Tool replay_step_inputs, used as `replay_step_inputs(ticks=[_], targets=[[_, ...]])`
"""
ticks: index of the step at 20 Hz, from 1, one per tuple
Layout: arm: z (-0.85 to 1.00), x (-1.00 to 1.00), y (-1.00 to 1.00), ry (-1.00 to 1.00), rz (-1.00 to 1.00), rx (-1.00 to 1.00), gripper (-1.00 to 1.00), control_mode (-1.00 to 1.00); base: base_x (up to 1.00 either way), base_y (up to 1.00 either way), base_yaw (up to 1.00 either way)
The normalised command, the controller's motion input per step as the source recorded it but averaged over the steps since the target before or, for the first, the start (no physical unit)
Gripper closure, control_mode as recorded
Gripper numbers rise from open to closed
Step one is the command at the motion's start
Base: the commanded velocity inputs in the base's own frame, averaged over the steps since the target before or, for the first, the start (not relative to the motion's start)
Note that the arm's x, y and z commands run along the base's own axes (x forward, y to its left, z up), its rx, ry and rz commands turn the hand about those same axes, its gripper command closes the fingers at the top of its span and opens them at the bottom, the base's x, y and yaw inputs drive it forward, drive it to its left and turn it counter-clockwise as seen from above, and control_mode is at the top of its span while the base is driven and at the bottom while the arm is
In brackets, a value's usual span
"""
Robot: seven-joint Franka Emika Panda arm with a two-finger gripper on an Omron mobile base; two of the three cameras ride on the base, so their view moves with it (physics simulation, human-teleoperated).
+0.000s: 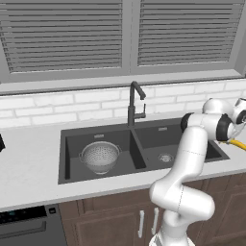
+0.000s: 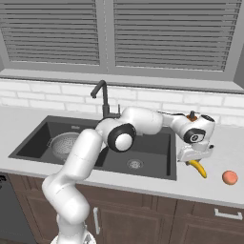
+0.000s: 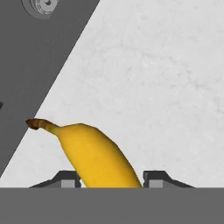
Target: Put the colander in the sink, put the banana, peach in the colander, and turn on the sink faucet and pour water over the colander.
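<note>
The yellow banana point(image 3: 96, 155) lies on the pale counter just right of the dark sink point(image 2: 152, 143), its brown stem pointing toward the basin edge. My gripper point(image 2: 193, 159) reaches down over it, and in the hand view both fingertips point(image 3: 70, 179) stand apart on either side of it, so the gripper point(image 3: 111, 179) is still open. From the left base view, the banana point(image 1: 239, 144) peeks out at the right edge. The silver colander point(image 1: 100, 156) sits in the left basin. The orange-pink peach point(image 2: 229, 177) rests on the counter right of the banana point(image 2: 198, 168). The gooseneck faucet point(image 1: 134, 103) stands behind the basin divider.
A white tiled backsplash and shuttered window run behind the sink. The right basin holds a round metal drain point(image 2: 135, 164). Wooden cabinet doors point(image 1: 144, 221) sit below the counter, and a dark appliance point(image 1: 29, 226) is at the lower left.
</note>
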Motion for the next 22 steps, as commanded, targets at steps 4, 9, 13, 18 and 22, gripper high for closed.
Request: replay_step_inputs(ticks=[4,9,13,18,22], targets=[[0.00,-0.44,0.00,-0.12,0.00,0.02,1.00,-1.00,0.00,0.00,0.00],[0.33,-0.79,0.17,-0.25,0.00,0.02,1.00,-1.00,0.00,0.00,0.00],[0.56,-0.69,0.61,-0.29,0.00,0.00,1.00,-1.00,0.00,0.00,0.00],[0.51,-0.60,0.97,-0.18,0.00,-0.03,1.00,-1.00,0.00,0.00,0.00],[0.51,-0.44,1.00,-0.13,0.00,-0.13,1.00,-1.00,0.00,0.00,0.00]])
